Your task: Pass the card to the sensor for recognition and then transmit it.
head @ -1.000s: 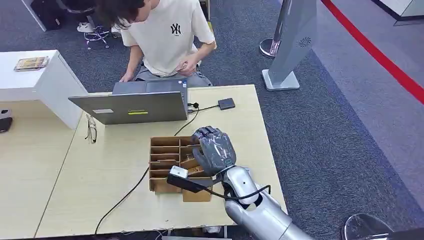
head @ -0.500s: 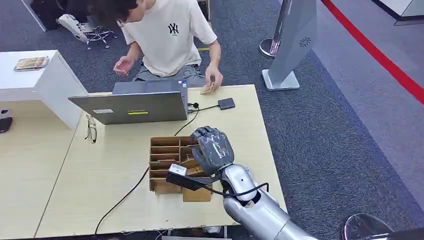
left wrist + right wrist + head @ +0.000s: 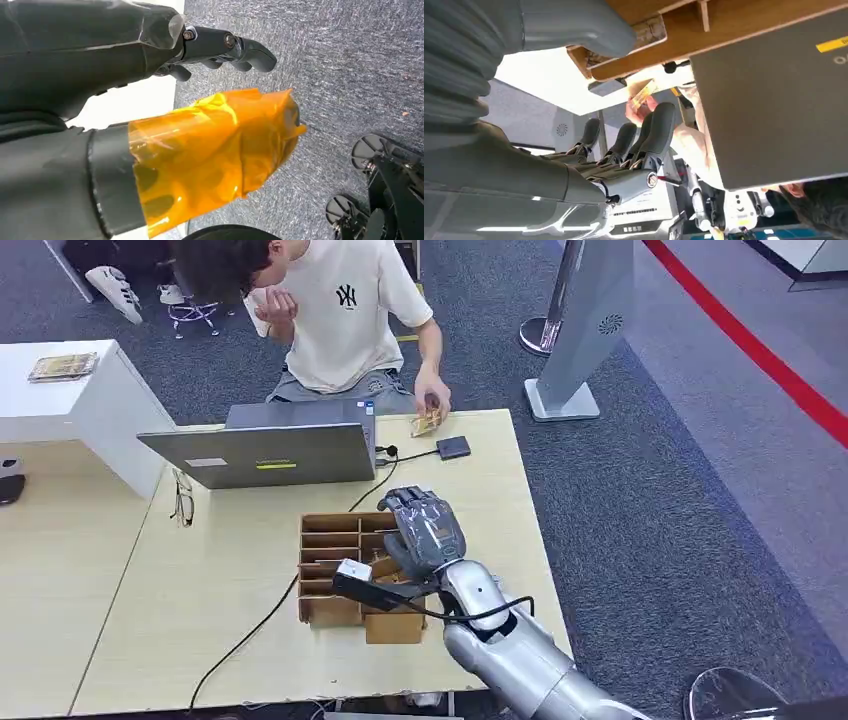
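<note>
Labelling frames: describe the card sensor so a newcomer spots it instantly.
On the pale wooden table, look past the open grey laptop toward the far right corner. The small flat dark square sensor pad lies there on a black cable, beside the person's hand holding a tan card; it is the only dark square there.

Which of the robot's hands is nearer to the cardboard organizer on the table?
The right. The right hand is directly over the cardboard organizer, thumb at a card slot. The left hand hangs by the carpet floor, away from the tabletop.
</note>
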{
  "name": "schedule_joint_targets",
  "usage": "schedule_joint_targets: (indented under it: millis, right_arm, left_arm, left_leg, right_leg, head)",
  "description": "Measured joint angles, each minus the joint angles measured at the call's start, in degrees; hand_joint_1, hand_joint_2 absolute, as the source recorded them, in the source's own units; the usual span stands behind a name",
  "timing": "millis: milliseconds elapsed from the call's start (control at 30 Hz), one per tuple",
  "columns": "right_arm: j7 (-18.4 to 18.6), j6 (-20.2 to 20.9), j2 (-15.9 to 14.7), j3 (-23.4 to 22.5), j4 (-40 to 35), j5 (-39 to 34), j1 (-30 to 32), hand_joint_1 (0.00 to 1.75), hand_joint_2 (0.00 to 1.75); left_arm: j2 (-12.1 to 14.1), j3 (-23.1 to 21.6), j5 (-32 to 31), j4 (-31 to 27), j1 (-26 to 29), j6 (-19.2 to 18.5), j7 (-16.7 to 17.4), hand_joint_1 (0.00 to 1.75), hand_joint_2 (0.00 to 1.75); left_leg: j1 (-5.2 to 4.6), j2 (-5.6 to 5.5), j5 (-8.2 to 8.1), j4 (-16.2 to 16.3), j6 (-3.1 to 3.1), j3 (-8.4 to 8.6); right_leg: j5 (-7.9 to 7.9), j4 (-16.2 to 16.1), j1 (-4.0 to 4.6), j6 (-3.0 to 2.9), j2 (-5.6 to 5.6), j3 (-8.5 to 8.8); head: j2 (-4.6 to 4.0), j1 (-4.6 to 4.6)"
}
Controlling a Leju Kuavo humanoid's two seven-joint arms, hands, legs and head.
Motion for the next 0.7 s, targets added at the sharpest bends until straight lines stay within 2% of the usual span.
schedule_joint_targets:
  millis: [100,267,400,433,500,533,600,700]
  right_arm:
    - [-0.09,-0.09,0.02,-0.17,0.96,-0.5,-0.05,0.75,1.75]
    - [0.11,0.24,0.48,-0.44,1.86,-0.52,-0.16,0.87,1.75]
    - [0.11,0.22,0.54,-0.59,2.64,-0.61,-0.31,0.86,1.75]
    - [0.11,0.26,0.55,-0.61,2.8,-0.61,-0.35,0.94,1.75]
    - [0.13,0.28,0.57,-0.68,3.15,-0.61,-0.42,1.41,1.75]
    - [0.22,0.28,0.57,-0.72,3.3,-0.61,-0.42,1.41,1.75]
    - [0.31,0.28,0.57,-0.81,3.61,-0.61,-0.42,1.61,1.75]
    - [0.11,-0.11,0.57,-0.98,4.2,-0.68,-0.45,1.73,1.75]
  left_arm:
    - [0.0,0.0,0.0,0.0,-0.01,0.0,0.0,0.0,0.0]
    - [0.02,0.0,0.0,0.0,-0.03,-0.09,-0.07,0.0,0.0]
    - [0.02,0.0,-0.04,0.0,-0.04,-0.09,-0.09,0.0,0.0]
    - [0.02,0.0,-0.07,0.0,-0.04,-0.09,-0.09,0.0,0.0]
    - [0.02,0.0,-0.09,0.0,-0.04,-0.09,-0.09,0.0,0.0]
    - [0.02,0.0,-0.09,0.0,-0.03,-0.07,-0.09,0.0,0.0]
    - [0.02,0.0,-0.13,0.0,-0.04,-0.09,-0.09,0.0,0.0]
    - [0.02,0.0,-0.15,0.0,-0.04,-0.09,-0.09,0.0,0.0]
  left_leg:
    - [0.0,0.01,0.0,0.0,0.0,0.0]
    - [0.0,0.01,0.0,0.0,0.0,0.0]
    - [0.0,0.02,0.0,0.0,0.0,0.01]
    - [0.0,0.02,0.0,0.0,0.0,0.01]
    - [0.0,0.01,0.0,0.0,0.0,0.0]
    - [0.0,0.01,0.0,0.0,0.0,0.0]
    - [0.0,0.02,0.0,0.0,0.0,0.0]
    - [0.0,0.01,0.0,0.0,0.0,0.01]
  right_leg:
    - [0.0,0.0,0.0,0.0,0.01,0.0]
    - [0.0,0.0,0.0,0.0,0.01,0.0]
    - [0.0,0.0,0.0,0.0,0.02,0.0]
    - [0.0,0.0,0.0,0.0,0.02,0.0]
    - [0.0,0.0,0.0,0.0,0.01,0.0]
    - [0.0,0.0,0.0,0.0,0.01,0.0]
    - [0.0,0.0,0.0,0.0,0.01,0.0]
    - [0.0,0.0,0.0,0.0,0.01,0.0]
  head:
    - [0.0,0.0]
    - [0.0,0.0]
    - [0.0,-0.02]
    - [0.0,0.0]
    - [0.0,0.0]
    - [0.0,-0.02]
    - [0.0,0.0]
    - [0.0,0.0]
